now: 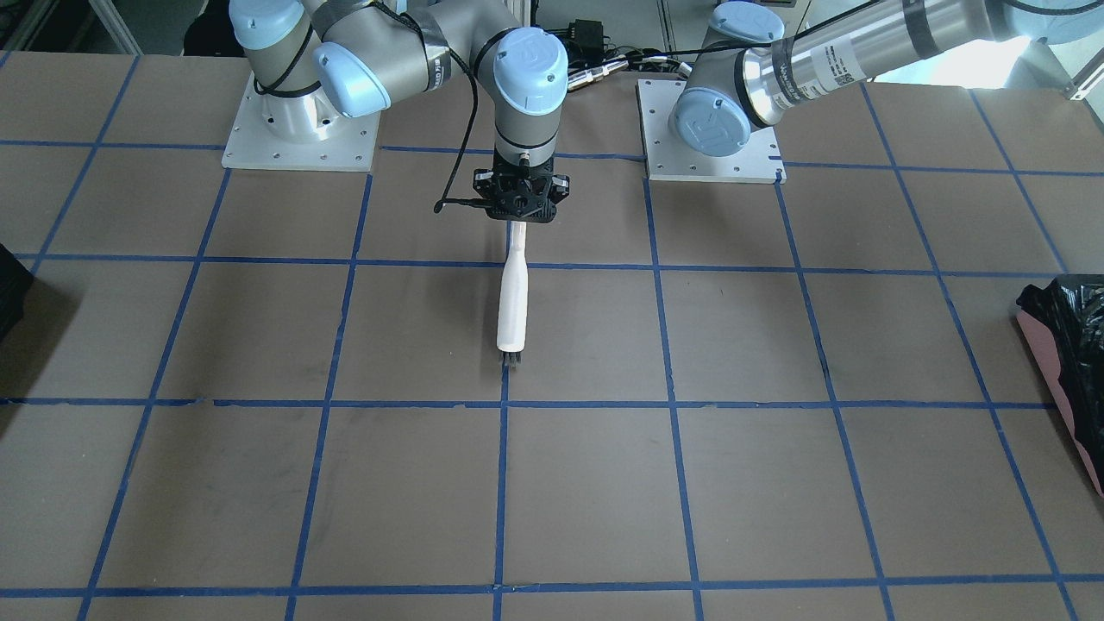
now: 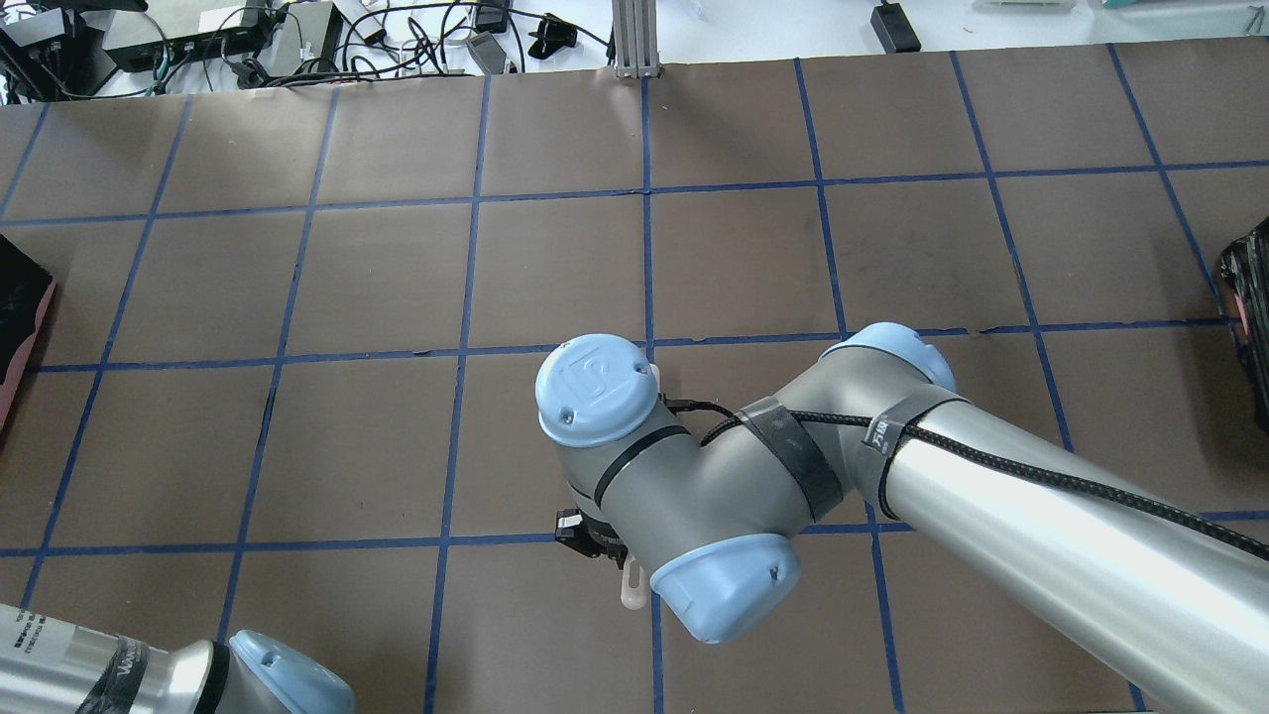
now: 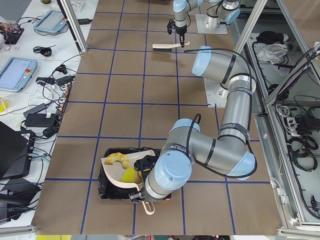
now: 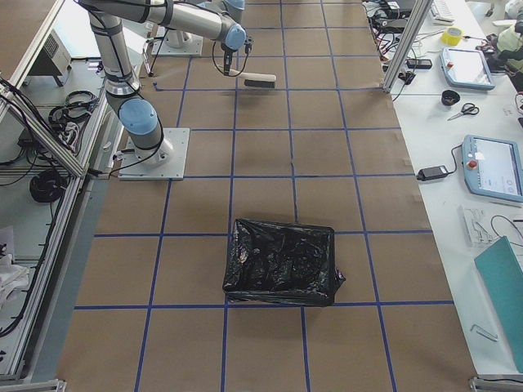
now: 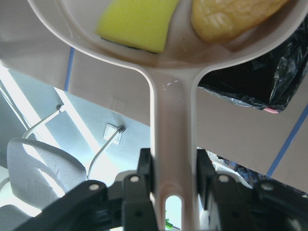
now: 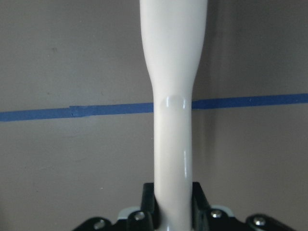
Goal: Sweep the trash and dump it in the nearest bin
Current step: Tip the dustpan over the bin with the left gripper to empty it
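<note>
My left gripper (image 5: 173, 180) is shut on the handle of the white dustpan (image 5: 171, 110). In the left wrist view the pan holds the yellow-green sponge wedge (image 5: 137, 21) and the golden-brown chunk (image 5: 231, 17). In the exterior left view the dustpan (image 3: 131, 180) hangs over the black-lined bin (image 3: 107, 185), with a curved yellowish piece (image 3: 116, 159) and the sponge (image 3: 129, 175) in it. The bin's pink side shows in the front view (image 1: 1074, 392). My right gripper (image 1: 520, 211) is shut on the white brush (image 1: 511, 302), held low over the table's middle.
A second, all-black container (image 4: 282, 261) stands at the table's other end, on the robot's right. The brown table has a blue tape grid (image 1: 504, 483). The two arm bases (image 1: 297, 142) are at the robot's side of the table.
</note>
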Motion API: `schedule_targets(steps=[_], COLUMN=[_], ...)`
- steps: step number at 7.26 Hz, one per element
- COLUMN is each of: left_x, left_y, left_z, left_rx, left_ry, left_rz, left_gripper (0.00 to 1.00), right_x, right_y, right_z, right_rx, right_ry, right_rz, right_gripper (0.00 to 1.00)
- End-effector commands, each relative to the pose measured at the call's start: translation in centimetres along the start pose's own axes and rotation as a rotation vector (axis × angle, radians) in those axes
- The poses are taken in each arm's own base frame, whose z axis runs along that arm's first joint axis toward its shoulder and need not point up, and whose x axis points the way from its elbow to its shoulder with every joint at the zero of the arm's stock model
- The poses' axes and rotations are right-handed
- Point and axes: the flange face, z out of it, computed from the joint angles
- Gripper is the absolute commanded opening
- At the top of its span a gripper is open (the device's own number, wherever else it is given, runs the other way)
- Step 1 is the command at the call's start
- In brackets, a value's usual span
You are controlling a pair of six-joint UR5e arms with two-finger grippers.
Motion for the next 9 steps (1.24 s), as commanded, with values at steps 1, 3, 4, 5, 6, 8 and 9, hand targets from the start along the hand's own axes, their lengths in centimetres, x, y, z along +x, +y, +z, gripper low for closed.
schedule_targets(steps=[1,3,4,5,6,8,9], left_x=[-0.8,-1.3,-1.0,-0.2,-0.7,0.1,0.3], left_y=[0.6,-0.6,-2.0,-3.3,-5.2,-7.3,-7.7], left_z=[-0.9,0.0,1.5,2.6,1.2,1.5,1.0], left_rx=[-0.079,-0.198,-0.223,-0.26,-0.355,-0.429,-0.535], left_ry=[-0.077,-0.176,-0.194,-0.155,-0.179,-0.189,-0.224], left_rz=[0.028,0.096,0.13,0.137,0.283,0.342,0.396], left_gripper=[0.0,0.0,0.0,0.0,0.0,0.0,0.0], right_x=[0.3,0.5,0.5,0.5,0.5,0.6,0.6], right_y=[-0.2,-0.4,-0.4,-0.4,-0.4,-0.4,-0.4], right_z=[0.1,0.5,0.5,0.7,0.7,1.3,1.4], right_rx=[-0.002,-0.011,-0.011,-0.013,-0.013,-0.024,-0.025], right_ry=[0.005,0.009,0.009,0.012,0.012,0.02,0.021], right_rz=[0.0,0.045,0.042,0.042,0.041,0.017,0.017], right_gripper=[0.0,0.0,0.0,0.0,0.0,0.01,0.09])
